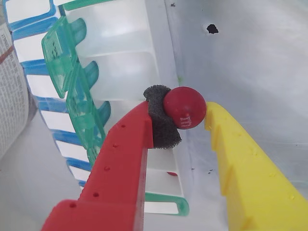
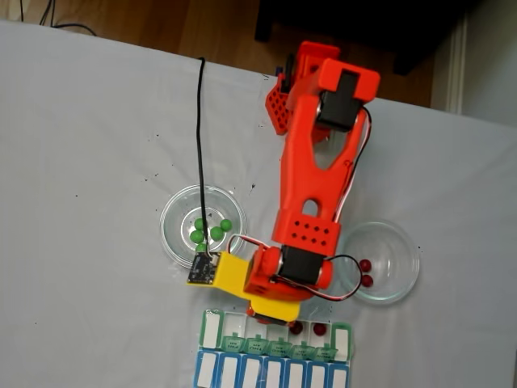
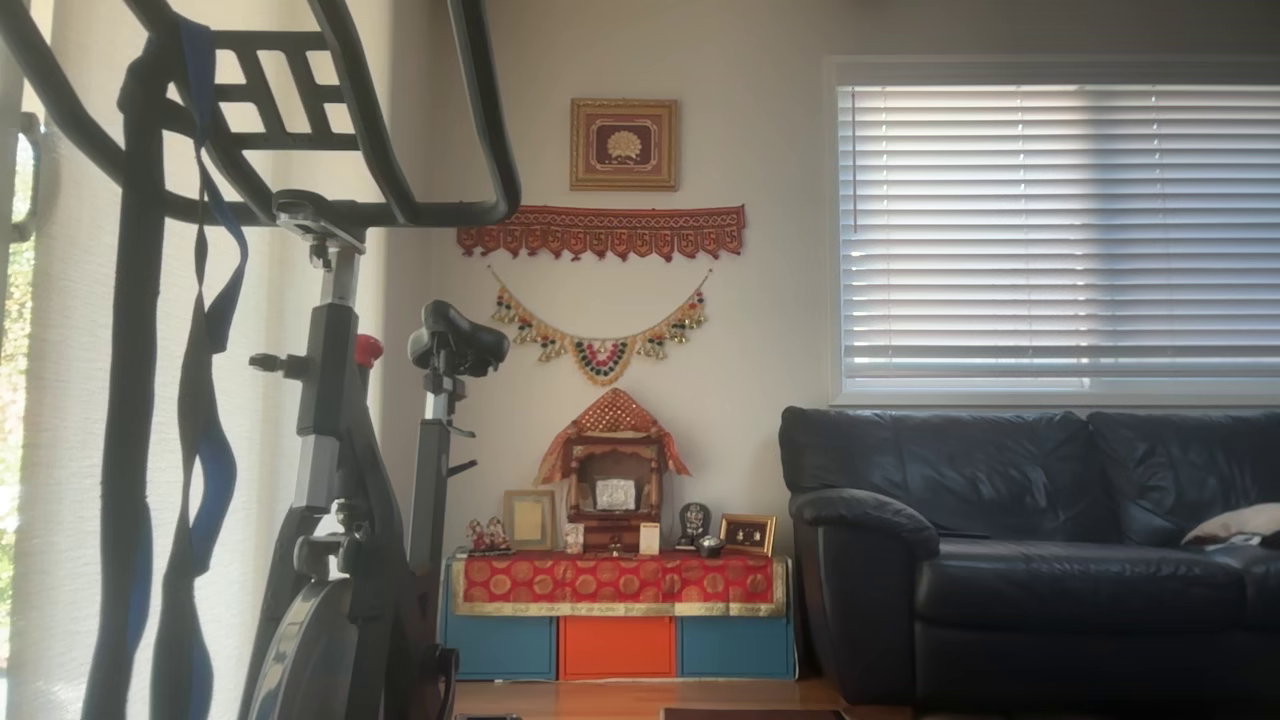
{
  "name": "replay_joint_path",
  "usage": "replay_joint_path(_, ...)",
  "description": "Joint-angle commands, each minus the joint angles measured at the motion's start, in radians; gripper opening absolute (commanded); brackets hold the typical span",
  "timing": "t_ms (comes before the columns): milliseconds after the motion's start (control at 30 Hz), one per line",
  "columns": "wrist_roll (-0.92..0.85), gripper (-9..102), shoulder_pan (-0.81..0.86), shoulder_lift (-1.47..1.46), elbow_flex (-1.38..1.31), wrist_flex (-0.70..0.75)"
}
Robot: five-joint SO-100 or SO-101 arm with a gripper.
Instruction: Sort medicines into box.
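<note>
Clamping a glossy dark red ball (image 1: 185, 108) between my two fingers, my gripper (image 1: 178, 111) sits at the centre of the wrist view: the red finger (image 1: 122, 159) with its dark grey foam pad (image 1: 161, 115) presses the ball from the left, and the yellow finger (image 1: 250, 168) touches it from the right. Behind and below the ball lies the long pill organiser with white compartments (image 1: 120, 53), running from the upper left of the frame toward the bottom centre, its translucent green flap lids (image 1: 65, 62) standing open along the left side, next to a blue-lidded row (image 1: 36, 72). Another small dark red ball (image 1: 172, 173) shows low in a compartment under my red finger. In the fixed view my orange-red arm (image 2: 311, 186) reaches from the top centre down to the lower middle, its end over the near edge of the organiser (image 2: 212, 327), which lies along the bottom of the frame on the white table (image 2: 89, 162). Two dark red balls (image 2: 308, 328) lie in compartments just right of my arm's end. A round clear glass dish (image 2: 174, 234) left of the arm holds bright green balls (image 2: 210, 231), and a second clear glass dish (image 2: 396, 267) to the right holds two dark red balls (image 2: 366, 272). The other view shows a room with an exercise bike (image 3: 340, 480) and a dark sofa (image 3: 1030, 550).
</note>
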Motion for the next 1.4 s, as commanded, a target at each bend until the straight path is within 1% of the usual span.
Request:
replay_joint_path(0,-0.021,1,-0.025,0.064,-0.032,-0.003)
replay_joint_path(267,-0.092,1,-0.041,0.051,-0.038,-0.023)
replay_joint_path(467,-0.137,1,-0.038,-0.026,-0.118,-0.009)
replay_joint_path(767,-0.158,1,-0.049,-0.077,-0.172,0.005)
replay_joint_path(1100,-0.144,1,-0.063,0.038,-0.114,0.025)
replay_joint_path(1367,-0.144,1,-0.055,0.072,-0.109,0.025)
